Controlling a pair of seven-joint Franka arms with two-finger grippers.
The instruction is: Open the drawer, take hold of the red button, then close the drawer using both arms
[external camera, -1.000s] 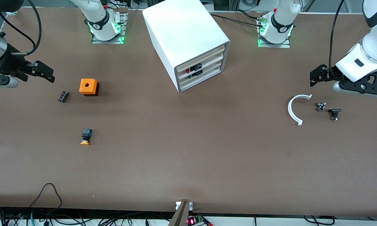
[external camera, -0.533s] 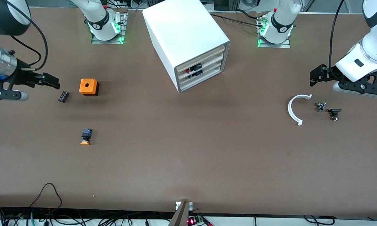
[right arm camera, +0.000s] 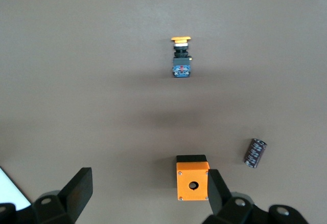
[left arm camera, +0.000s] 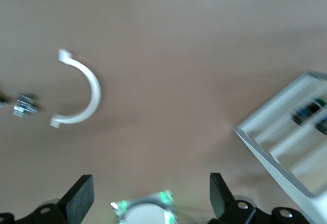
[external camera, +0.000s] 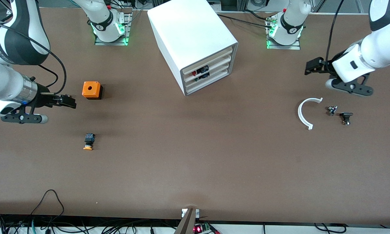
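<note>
Front view: both open, empty claws, left (external camera: 311, 67) and right (external camera: 70, 101), hang clear of cabinet (external camera: 195, 42).

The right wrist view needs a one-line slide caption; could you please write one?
Open right gripper over brown table, above orange box with a hole, orange-capped push-button and dark cylinder.

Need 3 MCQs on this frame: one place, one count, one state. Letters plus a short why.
1. The orange box with a hole sits:
A. toward the right arm's end of the table
B. inside the cabinet
C. beside the white curved plastic arc

2. Drawers in the white box cabinet:
A. one
B. three
C. five

3. The left pincer is:
A. shut on the arc
B. shut on nothing
C. open, holding nothing

Answers: 1 A, it lies by the right pincer. 2 B, three stacked fronts show. 3 C, its fingers stand wide apart over bare table.
</note>
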